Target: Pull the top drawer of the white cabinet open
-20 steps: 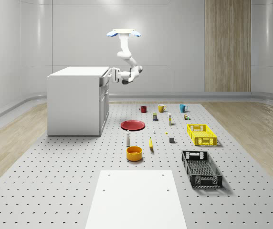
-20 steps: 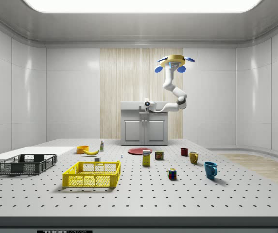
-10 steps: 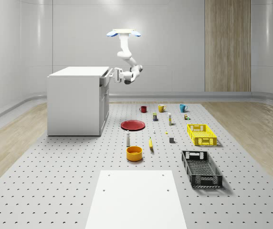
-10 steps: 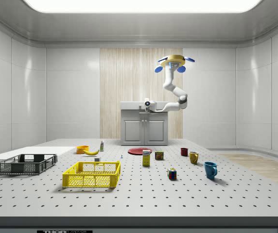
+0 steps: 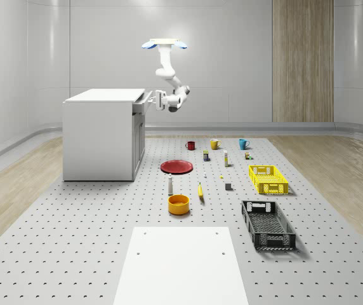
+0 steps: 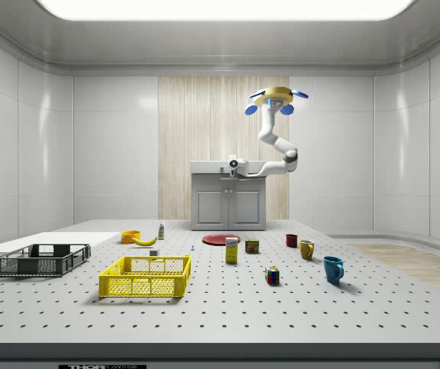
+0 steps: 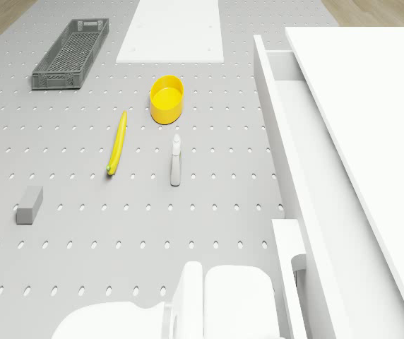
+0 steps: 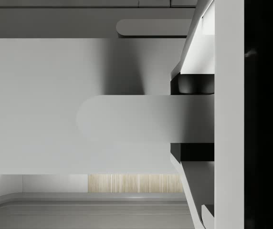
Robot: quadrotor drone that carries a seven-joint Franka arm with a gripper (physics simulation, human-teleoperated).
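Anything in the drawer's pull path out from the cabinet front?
Nothing visible does. The top drawer is part-way out of the white cabinet, with the pincer at its front and the drone hovering beside the cabinet. The red plate and bottle sit on the floor, well below the drawer's path.

Place: a simulated robotics test room, not a home.
Floor: a grey perforated platform with regular holes, edged by wood flooring.
Walls: plain pale panels with rounded corners, one wood-slat panel toward 1 o'clock in the whole-scene view.
Lighting: one broad ceiling panel.
Props: crates, mugs, a banana and a lone white cabinet laid out like test objects.
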